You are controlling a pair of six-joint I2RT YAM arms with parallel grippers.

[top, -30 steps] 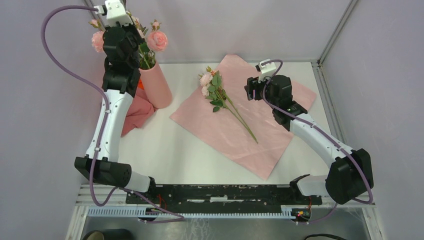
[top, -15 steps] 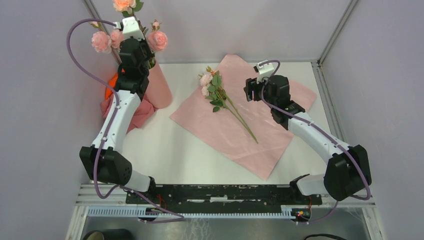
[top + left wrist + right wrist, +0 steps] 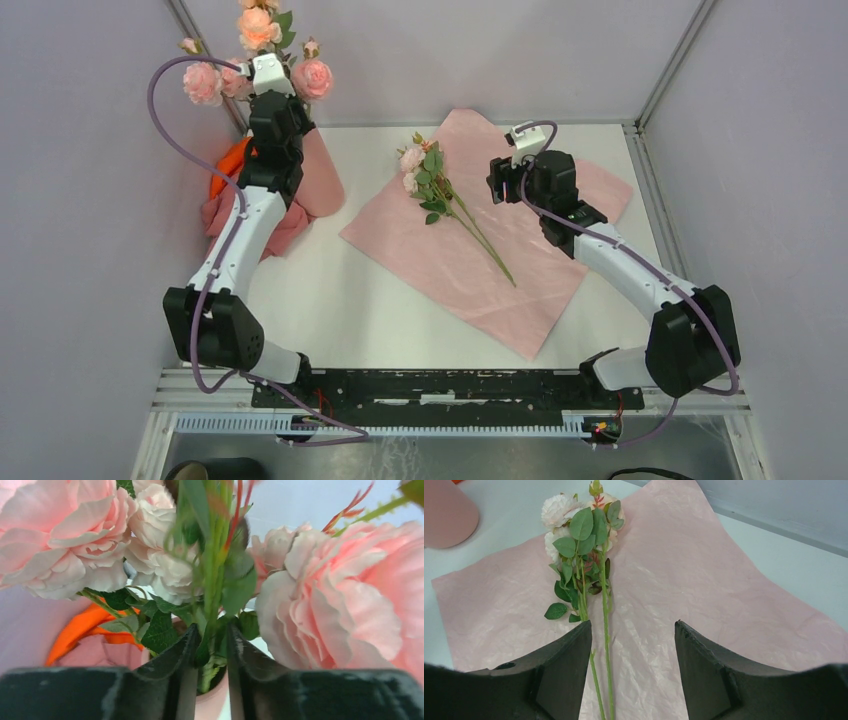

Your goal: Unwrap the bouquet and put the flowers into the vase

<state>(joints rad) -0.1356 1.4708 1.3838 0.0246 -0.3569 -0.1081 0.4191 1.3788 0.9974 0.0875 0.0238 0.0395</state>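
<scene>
The left gripper (image 3: 212, 636) stands over the vase (image 3: 324, 186) at 10 o'clock, jaws narrow around the stems of the roses (image 3: 312, 78) in it; whether it pinches them I cannot tell. The right gripper (image 3: 633, 630), part open and empty, hovers over two rose sprays (image 3: 434, 195) on the pink sheet (image 3: 470, 270), blossoms toward 11 o'clock. They look light, with soft heads, so better pinch the bare stems toward 5 o'clock.

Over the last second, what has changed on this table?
The left hand moved down, over the vase, bringing one more rose down among those standing there; its fingers flank a stem, grip unclear. The right hand, open above the pink sheet, the loose flowers on it and the cloths stayed put.
</scene>
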